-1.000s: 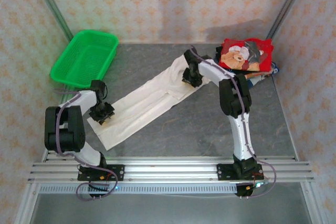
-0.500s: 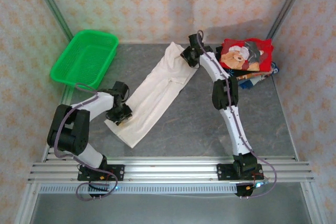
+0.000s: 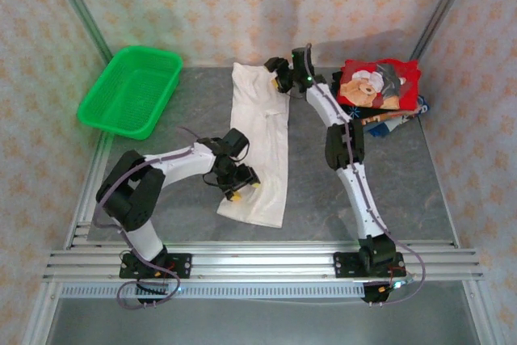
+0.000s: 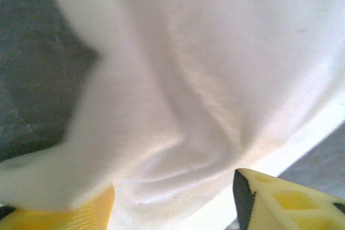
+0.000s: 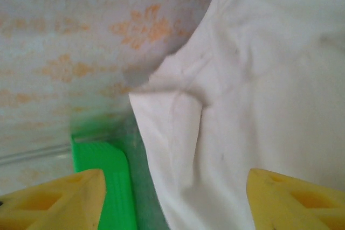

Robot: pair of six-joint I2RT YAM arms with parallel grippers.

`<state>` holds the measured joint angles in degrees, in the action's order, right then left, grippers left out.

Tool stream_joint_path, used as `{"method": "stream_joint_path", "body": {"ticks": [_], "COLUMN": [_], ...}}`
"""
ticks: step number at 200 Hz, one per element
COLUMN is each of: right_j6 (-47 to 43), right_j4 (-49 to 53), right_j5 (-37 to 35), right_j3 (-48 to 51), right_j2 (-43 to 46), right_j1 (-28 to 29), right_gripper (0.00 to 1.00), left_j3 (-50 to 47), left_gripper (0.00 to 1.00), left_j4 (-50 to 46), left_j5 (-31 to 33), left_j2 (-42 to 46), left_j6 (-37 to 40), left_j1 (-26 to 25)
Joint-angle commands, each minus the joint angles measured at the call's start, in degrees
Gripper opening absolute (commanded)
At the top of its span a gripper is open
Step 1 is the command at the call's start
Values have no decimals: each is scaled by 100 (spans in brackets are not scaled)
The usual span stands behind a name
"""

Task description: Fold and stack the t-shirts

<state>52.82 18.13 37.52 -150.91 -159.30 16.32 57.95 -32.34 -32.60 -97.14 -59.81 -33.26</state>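
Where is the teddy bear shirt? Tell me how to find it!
Start at the grey table and look to its far right corner, across from the green basket. The red shirt lies folded there on top of a small pile. It alone has a teddy-bear picture; the white shirt in the middle is plain.

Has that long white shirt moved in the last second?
Yes. The off-white shirt has swung round: its near end slid right, away from the green basket, and it now lies almost straight front to back instead of diagonally.
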Motion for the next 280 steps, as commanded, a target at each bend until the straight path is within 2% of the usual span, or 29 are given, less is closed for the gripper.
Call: {"method": "stream_joint_path", "body": {"ticks": [1,24,49,67,90,120,134,163,229,280], "right_j6": [-1331,-1729,-1433,-1001,-188,444,671,889,906,1054], "right_j4": [1394,1923,1279,888,-22,-472,-669,-1294,-1927,-2317], "right_j5": [-149,-489,-461,-372,-298,-342,-437,-381,-320,-442], "right_j3": [682,2433,5429,7393,9711,11507,12112,12917,13184,13038], "right_j2": [2150,3812,5873,7219,8724,9710,9932,10052,9455,8749], "right_j1": [-57,-54,57,294,984,2025,2284,2384,2733,3196], "right_gripper": [73,73,74,73,72,68,66,64,62,59], "left_j3": [-142,-336,-661,-1190,-1965,-2456,-2668,-3008,-3494,-3599], "left_gripper": [68,75,79,79,79,76,74,68,61,49], "left_j4": [-207,-516,-970,-699,298,881,1169,1644,2005,2562], "left_j5": [-107,104,613,994,911,866,801,598,478,413], "left_j2": [653,1402,2007,2439,2791,2912,2925,2885,3063,2783], "left_j6": [-113,41,399,639,837,1031,1015,969,711,485], "left_j1": [16,5,96,168,259,285,285,246,105,-267]}}
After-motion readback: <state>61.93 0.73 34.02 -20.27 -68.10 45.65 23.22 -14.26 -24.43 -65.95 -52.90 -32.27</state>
